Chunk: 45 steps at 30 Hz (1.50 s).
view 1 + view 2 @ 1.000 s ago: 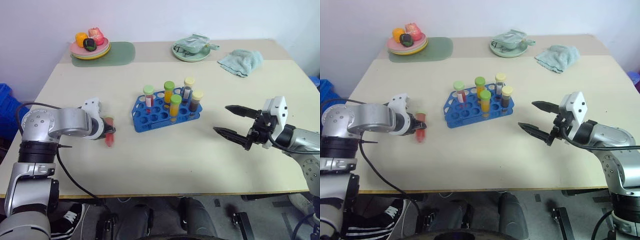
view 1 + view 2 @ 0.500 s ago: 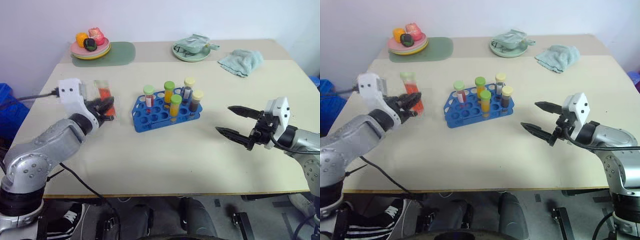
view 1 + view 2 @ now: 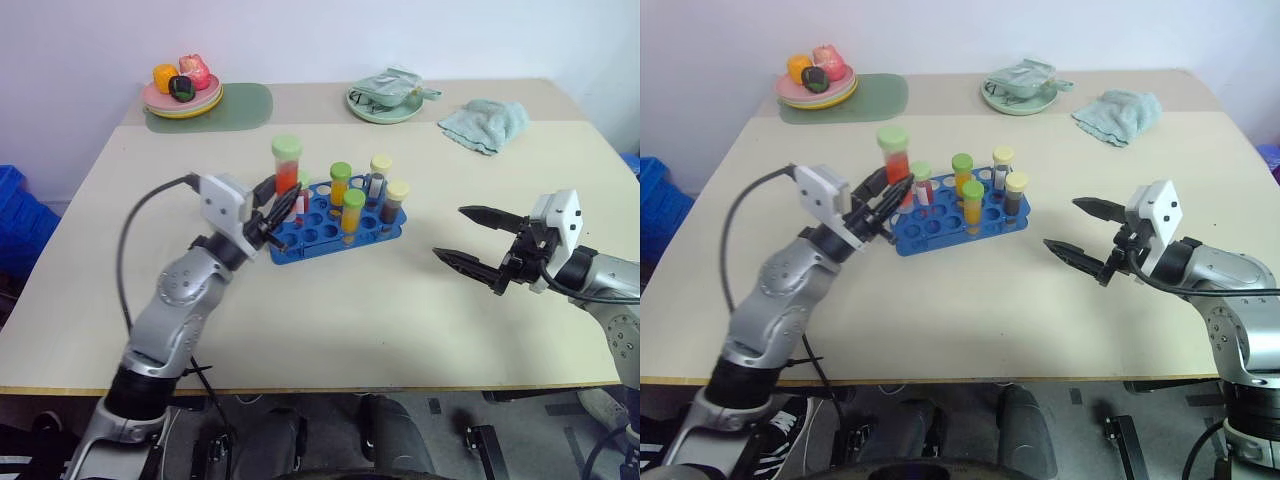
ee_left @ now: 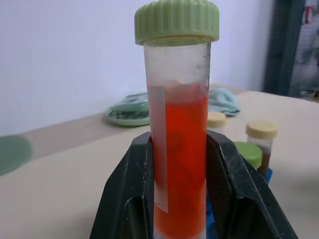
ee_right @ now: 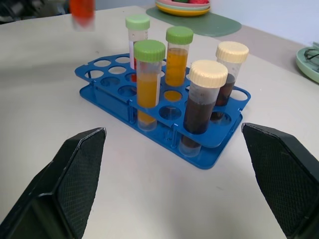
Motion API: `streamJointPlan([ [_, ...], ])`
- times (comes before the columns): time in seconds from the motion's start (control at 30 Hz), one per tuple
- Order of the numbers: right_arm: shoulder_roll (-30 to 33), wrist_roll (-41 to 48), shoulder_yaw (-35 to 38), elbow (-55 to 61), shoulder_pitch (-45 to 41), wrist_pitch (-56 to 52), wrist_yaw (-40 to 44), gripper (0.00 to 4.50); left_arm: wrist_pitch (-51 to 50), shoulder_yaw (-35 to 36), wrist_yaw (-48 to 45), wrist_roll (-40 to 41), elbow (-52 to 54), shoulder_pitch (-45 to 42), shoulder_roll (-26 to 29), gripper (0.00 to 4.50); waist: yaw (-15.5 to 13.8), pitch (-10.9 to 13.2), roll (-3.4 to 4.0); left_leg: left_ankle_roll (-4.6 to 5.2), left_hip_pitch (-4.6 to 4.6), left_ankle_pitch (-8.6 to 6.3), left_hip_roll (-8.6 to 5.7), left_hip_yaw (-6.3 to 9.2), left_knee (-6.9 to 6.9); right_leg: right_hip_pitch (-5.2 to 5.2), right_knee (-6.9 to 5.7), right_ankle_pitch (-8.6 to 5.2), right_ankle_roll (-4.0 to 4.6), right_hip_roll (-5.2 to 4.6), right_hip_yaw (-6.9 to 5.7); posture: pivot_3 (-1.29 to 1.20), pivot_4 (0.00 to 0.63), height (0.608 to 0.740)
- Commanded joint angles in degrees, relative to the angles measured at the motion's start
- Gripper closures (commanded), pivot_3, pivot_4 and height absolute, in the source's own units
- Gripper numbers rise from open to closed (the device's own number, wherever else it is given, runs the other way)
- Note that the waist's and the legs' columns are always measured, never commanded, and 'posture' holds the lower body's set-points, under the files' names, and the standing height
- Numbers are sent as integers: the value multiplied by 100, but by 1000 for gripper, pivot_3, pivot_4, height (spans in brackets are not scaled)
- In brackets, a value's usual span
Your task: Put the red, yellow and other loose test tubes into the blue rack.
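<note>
Far left rear of the table (image 3: 330, 300): a pink plate (image 3: 181, 101) with fruit-like items sat on a green mat (image 3: 240, 105).

Left gripper (image 3: 283, 205) was clamped on a red test tube (image 3: 287, 166) with a green cap, gripping its lower part. Tube was upright, lifted clear of the table, just at the left end of the blue rack (image 3: 330, 225). In the left wrist view both black fingers (image 4: 124, 199) pressed against the tube's sides, red liquid filling roughly the lower two thirds, cap well above the fingertips.

The rack stood mid-table, angled, and held five tubes:
- a green-capped one with red contents (image 5: 138, 45) at the left rear, partly hidden behind the gripper in the head views
- two green-capped orange tubes (image 3: 341, 188), one behind the other
- two cream-capped dark tubes (image 3: 396, 202) on the right side

Most of the front holes were vacant.

Rear centre-right: a green dish (image 3: 381, 103) with a crumpled item on it. Further right, a light teal cloth (image 3: 485, 123) lay bunched up on the table.

Right gripper (image 3: 479, 243) hovered above the table, well apart from the rack's right end, pointing toward it. Fingers spread wide, nothing between them; right wrist view showed both pads (image 5: 77, 174) far apart with the rack in between at a distance.
</note>
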<state>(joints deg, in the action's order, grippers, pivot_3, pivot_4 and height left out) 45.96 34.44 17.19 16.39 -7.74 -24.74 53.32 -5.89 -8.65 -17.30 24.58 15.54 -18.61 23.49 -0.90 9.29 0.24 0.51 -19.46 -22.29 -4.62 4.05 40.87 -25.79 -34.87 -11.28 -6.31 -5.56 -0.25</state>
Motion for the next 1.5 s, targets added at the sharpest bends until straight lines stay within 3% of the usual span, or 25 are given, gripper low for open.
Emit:
streamJointPlan([
  [0.03,30,98,250,273,61,9,-75,0,928,-32,-403,-633,-267,-62,-120,3675,4,0,0,0,-1,0,2,0,-2,-1,0,0,0,1,-1,0,150,740],
  [0.2,6,93,258,364,144,7,-155,0,1869,-30,-674,-1014,-1017,-9,-575,3675,-4,0,0,0,-1,0,2,1,-2,-2,1,0,0,0,-1,0,150,740],
  [0.47,32,114,260,345,71,-42,-219,0,2000,18,-920,-1012,-1542,45,-1156,3675,0,1,-1,4,-1,-2,2,1,1,0,2,1,-1,0,-2,0,150,740],
  [0.73,61,116,289,356,55,-65,-240,0,2455,172,-843,-1340,-2259,-136,-1373,3675,-4,0,-1,5,-1,-3,2,2,1,0,2,1,-1,1,-4,0,150,740],
  [0.97,72,120,311,380,38,-99,-276,0,2434,334,-865,-1131,-2598,-224,-1723,3675,-15,1,-1,5,-1,-3,2,2,1,0,2,1,-2,0,-4,0,150,740],
  [1.5,107,96,326,343,1,-113,-281,0,2407,359,-1137,-1171,-2557,77,-1811,3675,-16,0,-1,6,-1,-3,2,4,2,1,2,1,-1,0,-4,0,150,740],
])
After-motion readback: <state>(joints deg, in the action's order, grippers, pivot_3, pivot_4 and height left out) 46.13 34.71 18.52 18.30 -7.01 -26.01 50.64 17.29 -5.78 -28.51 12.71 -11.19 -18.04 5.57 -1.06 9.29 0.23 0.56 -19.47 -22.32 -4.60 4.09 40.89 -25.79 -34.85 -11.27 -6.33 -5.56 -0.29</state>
